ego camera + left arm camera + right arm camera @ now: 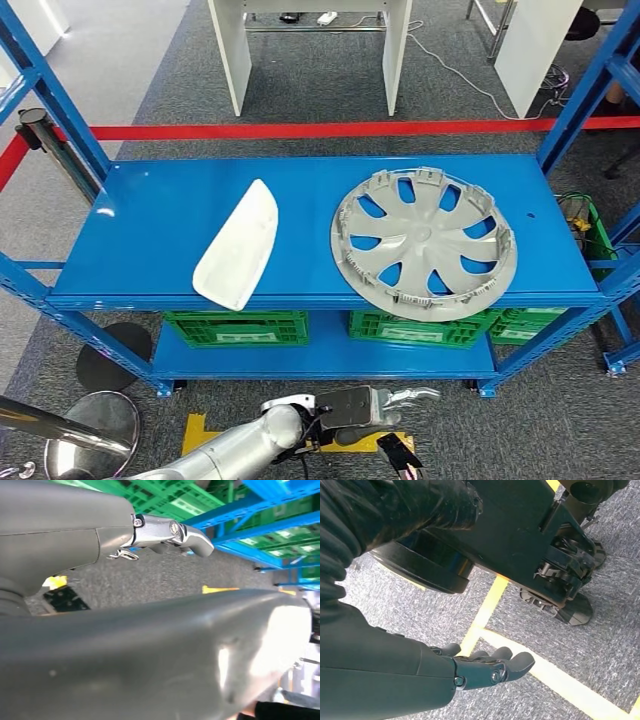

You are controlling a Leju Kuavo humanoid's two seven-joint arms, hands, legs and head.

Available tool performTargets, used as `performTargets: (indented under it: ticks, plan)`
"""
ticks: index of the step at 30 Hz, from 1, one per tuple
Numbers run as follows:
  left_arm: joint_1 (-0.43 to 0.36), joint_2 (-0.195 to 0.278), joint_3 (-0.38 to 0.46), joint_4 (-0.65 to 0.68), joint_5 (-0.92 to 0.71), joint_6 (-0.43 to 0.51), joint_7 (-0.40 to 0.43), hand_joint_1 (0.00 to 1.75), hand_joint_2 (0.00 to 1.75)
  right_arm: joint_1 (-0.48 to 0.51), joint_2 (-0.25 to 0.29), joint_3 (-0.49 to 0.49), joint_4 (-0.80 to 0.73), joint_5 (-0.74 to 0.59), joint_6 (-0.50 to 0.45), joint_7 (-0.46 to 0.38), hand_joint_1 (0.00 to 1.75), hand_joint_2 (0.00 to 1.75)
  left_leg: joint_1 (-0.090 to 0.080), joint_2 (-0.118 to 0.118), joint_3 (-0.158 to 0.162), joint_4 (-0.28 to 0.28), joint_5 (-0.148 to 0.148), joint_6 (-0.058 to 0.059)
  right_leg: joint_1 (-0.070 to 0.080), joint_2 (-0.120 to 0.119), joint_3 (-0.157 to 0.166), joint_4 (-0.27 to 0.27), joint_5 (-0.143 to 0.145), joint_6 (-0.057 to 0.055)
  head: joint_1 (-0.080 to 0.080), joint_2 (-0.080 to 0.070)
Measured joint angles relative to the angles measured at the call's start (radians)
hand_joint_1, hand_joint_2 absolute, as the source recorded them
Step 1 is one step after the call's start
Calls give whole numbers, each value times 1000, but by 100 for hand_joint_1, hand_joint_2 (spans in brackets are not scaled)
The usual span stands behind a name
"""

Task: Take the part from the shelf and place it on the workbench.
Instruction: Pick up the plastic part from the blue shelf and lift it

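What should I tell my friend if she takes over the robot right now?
Left hand: low in front of the blue metal shelf, fingers spread, holding nothing.
Right hand: hanging down over the grey carpet with yellow tape lines, holding nothing.
Parts: the white curved plastic panel lies on the left of the top shelf board, the round silver plastic wheel cover on the right, its edge sticking out over the front. Neither is touched.
Done: nothing picked up so far.
Left: reach up, grip a part, carry it to the workbench and set it down.
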State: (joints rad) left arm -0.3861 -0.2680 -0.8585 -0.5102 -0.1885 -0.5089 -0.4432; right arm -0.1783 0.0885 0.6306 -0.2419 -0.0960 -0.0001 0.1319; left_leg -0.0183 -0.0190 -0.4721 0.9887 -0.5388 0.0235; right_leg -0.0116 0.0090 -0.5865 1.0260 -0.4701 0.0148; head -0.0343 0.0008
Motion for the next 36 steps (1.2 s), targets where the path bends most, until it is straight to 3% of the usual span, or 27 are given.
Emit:
performTargets:
  ticks: [1,5,15,21,27,36]
  plan:
    - [-2,0,-7,-10,9,6,-5,0,0,0,0,-1,0,1,0,-1,0,175,0,0,0,0,0,0,0,0,0,0,0,0,0,0]
    - [-8,3,-33,-81,83,66,4,0,175,1,0,-13,0,4,-3,-5,0,175,0,0,0,0,0,0,0,0,0,0,0,0,0,0]
    - [29,33,-13,-419,310,385,74,0,175,24,0,-81,1,-15,-40,-50,0,175,0,0,-1,0,0,0,0,0,0,0,0,0,0,0]
    - [61,81,39,-607,231,643,56,0,175,44,0,-125,5,-31,-67,-77,0,175,0,0,-3,0,0,0,0,0,0,0,0,0,0,0]
    - [90,143,112,-742,125,840,32,0,175,62,0,-158,8,-45,-88,-94,0,175,0,0,-3,0,0,0,0,0,0,0,0,0,0,0]
    - [163,214,181,-873,20,973,75,0,175,79,0,-192,12,-66,-109,-116,0,175,0,0,-2,0,0,0,0,0,0,0,0,0,0,0]
